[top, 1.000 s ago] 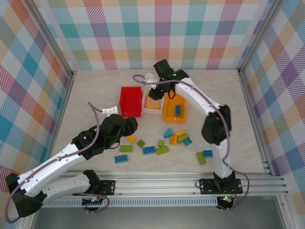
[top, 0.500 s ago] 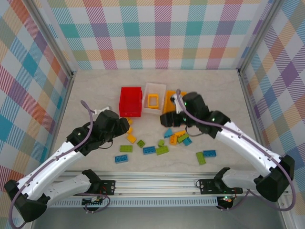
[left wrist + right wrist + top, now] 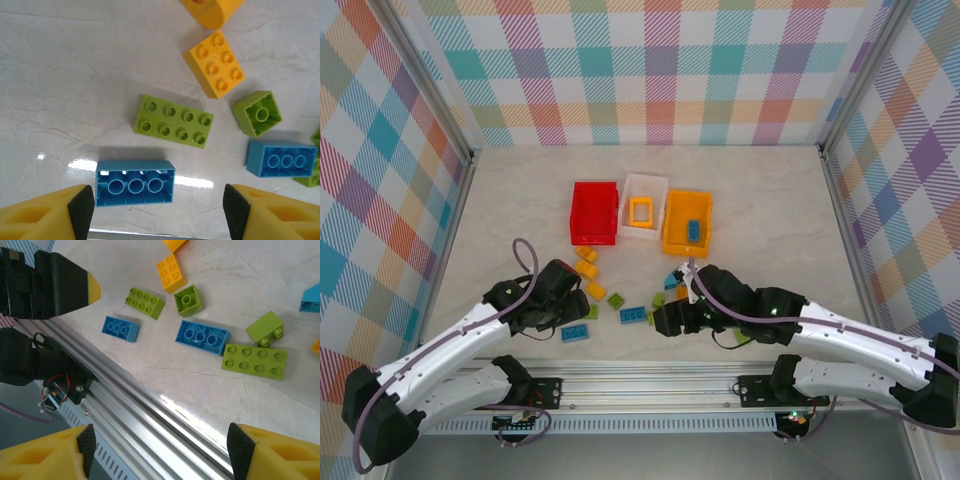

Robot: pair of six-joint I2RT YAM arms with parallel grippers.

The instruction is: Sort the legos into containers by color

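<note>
Your left gripper [image 3: 158,207] hangs wide and empty over a blue brick [image 3: 135,182], likely light, rigid and slick; pinch its long flat sides. Your right gripper [image 3: 160,450] gapes empty

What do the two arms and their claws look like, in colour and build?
Both the left arm and the right arm have white shells with black joints, and a purplish cable runs along each. The left claw and the right claw have yellow fingers tipped with black pads.
</note>
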